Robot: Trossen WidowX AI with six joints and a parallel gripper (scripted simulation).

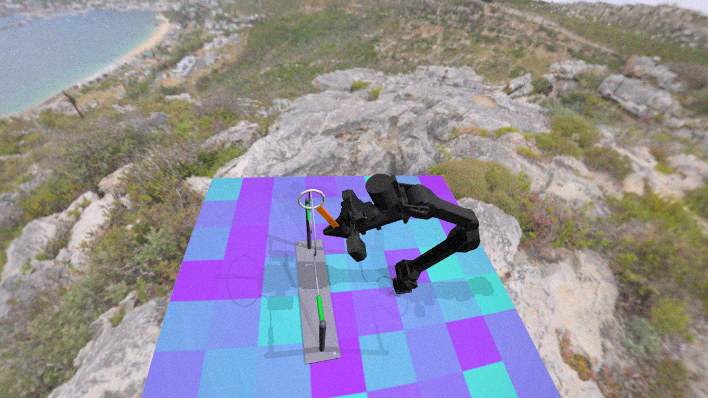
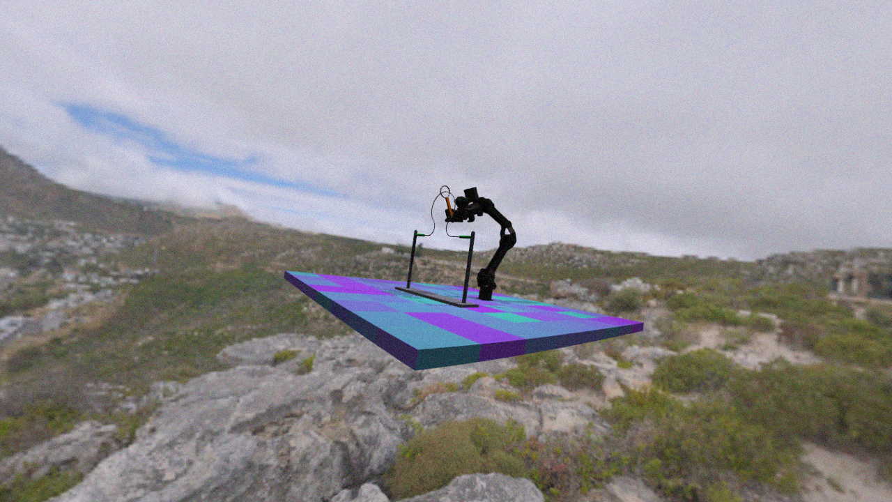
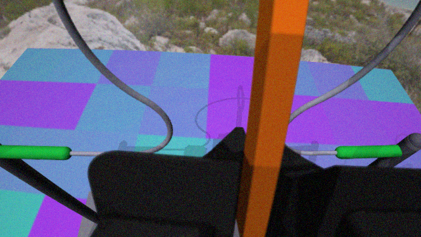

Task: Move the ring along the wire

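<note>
The pale ring (image 1: pixel 298 199) (image 2: pixel 444 185) is up at the top of the wire's arch. The thin grey wire (image 1: pixel 316 279) (image 2: pixel 432 215) (image 3: pixel 115 80) appears to pass through it; contact is too small to tell. My gripper (image 1: pixel 333 229) (image 2: pixel 449 216) (image 3: pixel 245 135) is shut on the orange handle (image 1: pixel 327 216) (image 2: pixel 448 206) (image 3: pixel 276 82), which slopes down from the ring. The ring is out of the wrist view. One green part (image 1: pixel 320 308) (image 2: pixel 464 236) and the other green part (image 1: pixel 307 211) (image 2: pixel 421 234) lie lower, beside their posts.
The near post (image 1: pixel 322 336) (image 2: pixel 468 268) and the far post (image 1: pixel 309 237) (image 2: pixel 411 259) stand on a grey base plate (image 1: pixel 311 349). In the wrist view, the wire curves down on both sides of the handle, close beyond the fingers. The base plate rests on the checkered table (image 1: pixel 222 371) (image 2: pixel 449 355).
</note>
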